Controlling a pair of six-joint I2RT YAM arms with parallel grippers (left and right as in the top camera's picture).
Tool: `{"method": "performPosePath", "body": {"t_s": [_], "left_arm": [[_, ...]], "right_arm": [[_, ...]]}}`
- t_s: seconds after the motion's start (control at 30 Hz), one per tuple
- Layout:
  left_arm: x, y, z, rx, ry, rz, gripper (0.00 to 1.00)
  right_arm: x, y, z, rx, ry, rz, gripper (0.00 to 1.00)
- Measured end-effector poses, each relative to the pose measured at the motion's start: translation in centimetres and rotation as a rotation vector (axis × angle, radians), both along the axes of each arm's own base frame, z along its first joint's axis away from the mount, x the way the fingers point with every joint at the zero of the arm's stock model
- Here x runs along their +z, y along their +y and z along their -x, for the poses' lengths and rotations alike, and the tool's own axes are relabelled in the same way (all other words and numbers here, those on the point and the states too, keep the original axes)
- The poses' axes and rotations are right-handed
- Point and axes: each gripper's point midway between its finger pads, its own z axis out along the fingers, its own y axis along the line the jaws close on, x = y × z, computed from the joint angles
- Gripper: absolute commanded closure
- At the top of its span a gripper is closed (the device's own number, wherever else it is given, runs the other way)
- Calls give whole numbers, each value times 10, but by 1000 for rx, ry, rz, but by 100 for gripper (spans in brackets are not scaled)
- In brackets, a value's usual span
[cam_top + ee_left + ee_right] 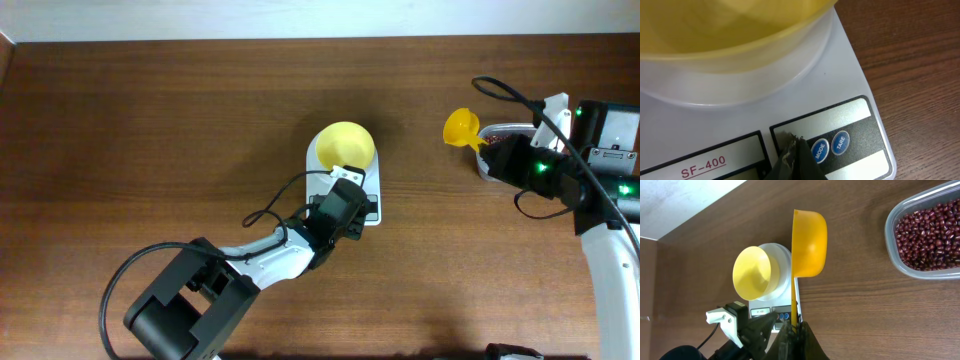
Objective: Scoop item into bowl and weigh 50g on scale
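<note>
Now: small white rectangular kitchen scale (318,178) sits on the dark brown wooden table (150,120). The small round pale yellow plastic bowl (346,143) rests on the scale's weighing platform, over the rear part of the scale.

Left gripper (794,152): over the scale's front panel, fingers closed tight against each other, nothing between them. In the left wrist view the joined tips meet the panel just beside the round blue MODE button (819,148), on the side towards the grey display window (700,150). The round blue TARE button (840,142) is next along, on the far side of MODE. Whether the tips press the panel or only touch it, I cannot tell.

To the right of the scale and well apart from it stands a clear rounded-square plastic container (891,235). It holds the small dark reddish-brown beans (932,230), a loose grainy mass.

Right gripper (792,332): clamped on the thin handle of the yellow plastic scoop (809,242). The scoop cup hangs above the table between the scale and the container. In the overhead view it is just beside the container's rim, on the side facing the scale. The right wrist view shows the cup side-on.
</note>
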Motion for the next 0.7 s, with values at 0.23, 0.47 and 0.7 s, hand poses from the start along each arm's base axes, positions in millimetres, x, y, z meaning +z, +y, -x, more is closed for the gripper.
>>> {"method": "performPosePath", "body": {"t_s": [0.23, 0.47, 0.7], "left_arm": [[-1, 1, 1, 2, 6, -10, 100], [-1, 1, 1, 2, 7, -11, 100], [-1, 1, 1, 2, 7, -11, 100]], "right_arm": [[0, 0, 0, 0, 0, 0, 96], [0, 0, 0, 0, 1, 0, 96], [0, 0, 0, 0, 1, 0, 96]]}}
